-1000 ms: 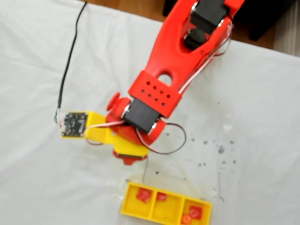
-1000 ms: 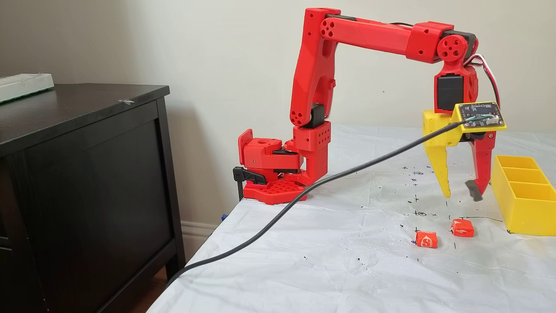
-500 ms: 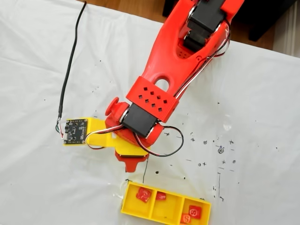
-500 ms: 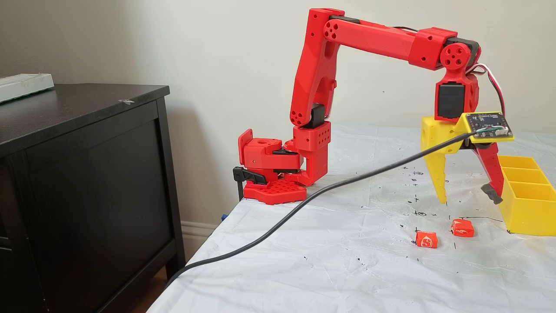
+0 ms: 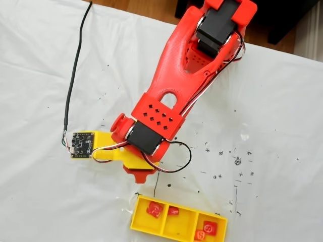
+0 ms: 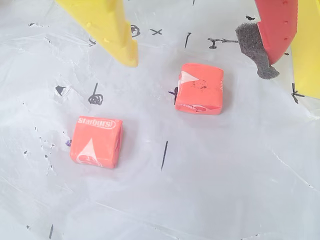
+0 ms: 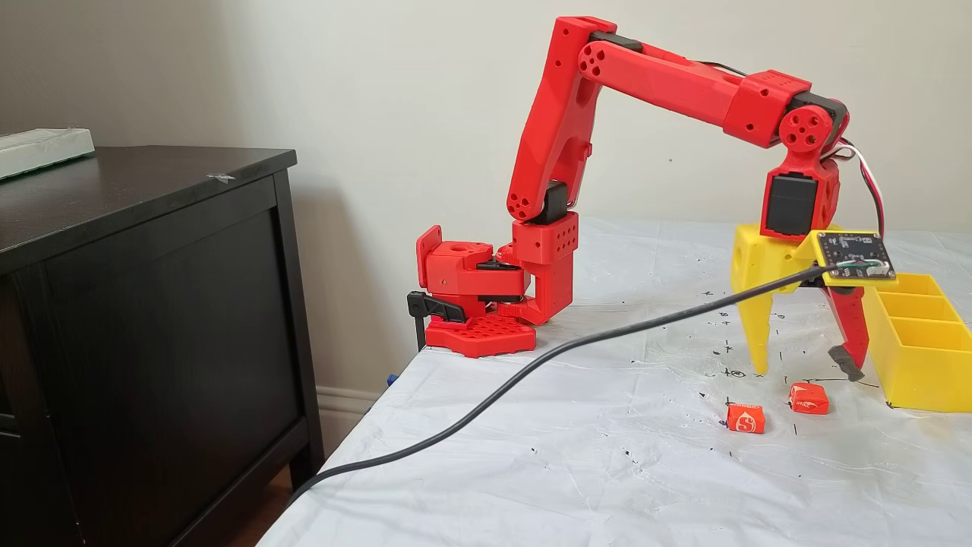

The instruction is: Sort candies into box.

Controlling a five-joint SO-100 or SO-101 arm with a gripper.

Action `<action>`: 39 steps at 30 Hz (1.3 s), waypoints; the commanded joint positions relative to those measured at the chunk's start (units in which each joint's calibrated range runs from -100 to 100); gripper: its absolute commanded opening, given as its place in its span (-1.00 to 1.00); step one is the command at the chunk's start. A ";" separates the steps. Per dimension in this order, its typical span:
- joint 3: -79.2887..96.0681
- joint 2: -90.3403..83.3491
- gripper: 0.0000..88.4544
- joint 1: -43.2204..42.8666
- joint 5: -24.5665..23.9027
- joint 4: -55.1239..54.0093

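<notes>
My gripper point(image 6: 197, 47) hangs spread wide and empty above the sheet. One orange candy point(image 6: 200, 88) lies just below the gap between my fingertips, squarish, wrapper seams crosswise. Another candy point(image 6: 96, 141) sits outside my yellow finger point(image 6: 112, 30), label tilted.

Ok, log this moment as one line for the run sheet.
gripper: open, empty, low above table | two orange candies: loose on table | box: four candies inside | likely next: grab nearer candy
</notes>
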 commanded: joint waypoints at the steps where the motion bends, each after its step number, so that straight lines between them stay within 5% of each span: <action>1: -7.09 0.12 -0.30 -0.19 -0.15 -0.91; 39: 0.74 1.48 -0.45 -1.55 -0.54 -7.38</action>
